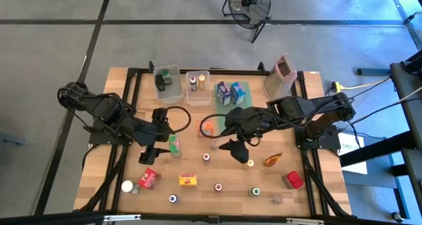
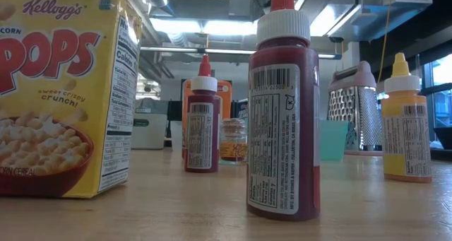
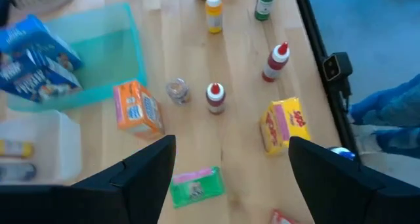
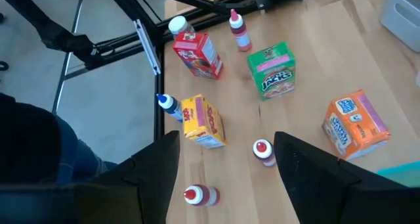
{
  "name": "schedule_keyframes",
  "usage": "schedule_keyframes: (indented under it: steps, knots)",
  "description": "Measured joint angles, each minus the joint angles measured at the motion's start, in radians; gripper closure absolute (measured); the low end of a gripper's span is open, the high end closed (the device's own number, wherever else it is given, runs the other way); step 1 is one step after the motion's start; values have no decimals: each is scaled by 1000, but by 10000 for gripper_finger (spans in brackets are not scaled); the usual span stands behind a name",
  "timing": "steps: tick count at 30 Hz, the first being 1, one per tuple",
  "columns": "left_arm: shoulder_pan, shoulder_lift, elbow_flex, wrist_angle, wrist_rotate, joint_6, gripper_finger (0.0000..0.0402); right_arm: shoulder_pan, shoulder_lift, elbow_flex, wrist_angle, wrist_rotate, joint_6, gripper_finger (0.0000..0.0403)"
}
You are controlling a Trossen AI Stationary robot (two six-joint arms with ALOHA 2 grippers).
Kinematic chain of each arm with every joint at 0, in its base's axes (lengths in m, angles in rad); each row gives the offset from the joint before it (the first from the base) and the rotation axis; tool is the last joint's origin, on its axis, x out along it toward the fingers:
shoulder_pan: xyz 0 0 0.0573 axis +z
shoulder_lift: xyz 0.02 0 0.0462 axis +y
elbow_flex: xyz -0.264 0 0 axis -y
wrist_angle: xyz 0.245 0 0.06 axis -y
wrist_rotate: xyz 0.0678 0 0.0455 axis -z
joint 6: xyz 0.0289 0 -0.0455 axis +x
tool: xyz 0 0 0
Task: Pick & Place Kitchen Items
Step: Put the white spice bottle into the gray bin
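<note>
Small kitchen items stand scattered on the wooden table (image 1: pixel 316 192): a green carton (image 1: pixel 174 144), an orange carton (image 1: pixel 206 127), a yellow carton (image 1: pixel 188 180), a red carton (image 1: pixel 149 179) and little squeeze bottles. My left gripper (image 1: pixel 149 154) hangs open above the table, just left of the green carton (image 3: pixel 195 186), which stands upright below its spread fingers. My right gripper (image 1: pixel 236 150) hovers open over the table's middle, right of the orange carton (image 4: pixel 352 124). A small red-capped bottle (image 4: pixel 264 152) stands below it. Neither gripper holds anything.
At the back stand two clear bins (image 1: pixel 167 82) (image 1: pixel 198 86), a green tray (image 1: pixel 241 88) with blue cartons, and a box grater (image 1: pixel 279 76). Bottles and a red can (image 1: pixel 294 179) dot the near strip. The low view shows a yellow cereal box (image 2: pixel 63 92) and a red bottle (image 2: pixel 282 114).
</note>
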Motion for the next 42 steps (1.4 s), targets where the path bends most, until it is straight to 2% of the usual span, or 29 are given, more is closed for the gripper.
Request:
schedule_keyframes:
  steps: [7, 17, 21, 28, 34, 36, 39, 42]
  knots:
    - [0, 4, 0, 21, -53, 51, 105, -2, 0, 0, 0, 0, 23, 153]
    - [-3, 3, 0, 25, -53, 33, 72, -2, 0, 0, 3, 16, 23, 153]
    - [-3, -13, 0, -26, -54, 16, 68, -7, 0, 0, 3, 16, 6, 153]
    - [-20, -77, 0, -127, -124, -199, 68, -30, 0, 0, 2, 19, -4, 153]
    - [-60, -70, 0, -242, -35, -359, 68, -50, -1, 0, 3, 19, -8, 153]
    - [-93, -68, 0, -289, 23, -391, 68, -55, -1, 0, 3, 19, -7, 153]
    - [-152, -57, 0, -314, 141, -342, 68, -55, -1, 0, 3, 19, -7, 153]
    - [-233, -39, 0, -308, 156, -270, 68, -50, -1, 0, 3, 18, -7, 153]
